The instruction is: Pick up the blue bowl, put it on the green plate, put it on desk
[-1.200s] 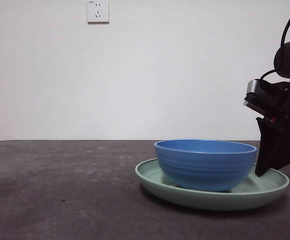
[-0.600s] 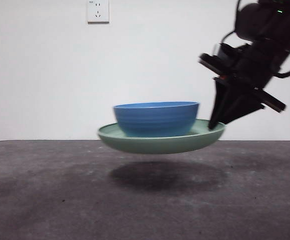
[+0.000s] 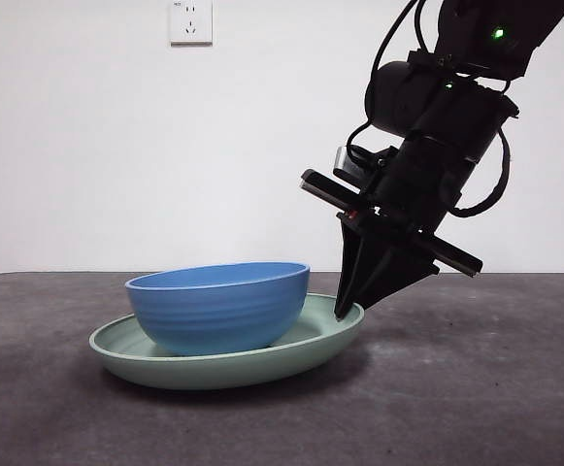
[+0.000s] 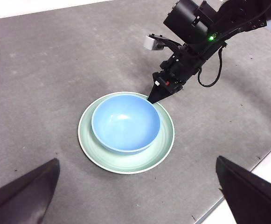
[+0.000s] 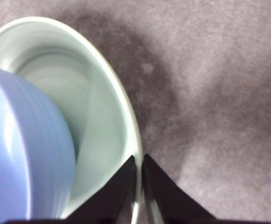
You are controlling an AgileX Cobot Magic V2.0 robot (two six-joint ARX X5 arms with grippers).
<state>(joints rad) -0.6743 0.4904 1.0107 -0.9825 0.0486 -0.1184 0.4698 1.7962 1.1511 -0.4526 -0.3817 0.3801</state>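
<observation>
The right gripper (image 3: 344, 313) has its two jaws pinched together on the rim of the green plate (image 3: 126, 361), one inside the lip and one outside, which lets it carry the plate by the edge. The plate is tilted, its far side seemingly on the desk (image 3: 476, 388) and the gripped side raised. The blue bowl (image 3: 218, 306) sits inside, leaning with the plate. The left gripper (image 4: 135, 196) waits high above, jaws spread wide apart
</observation>
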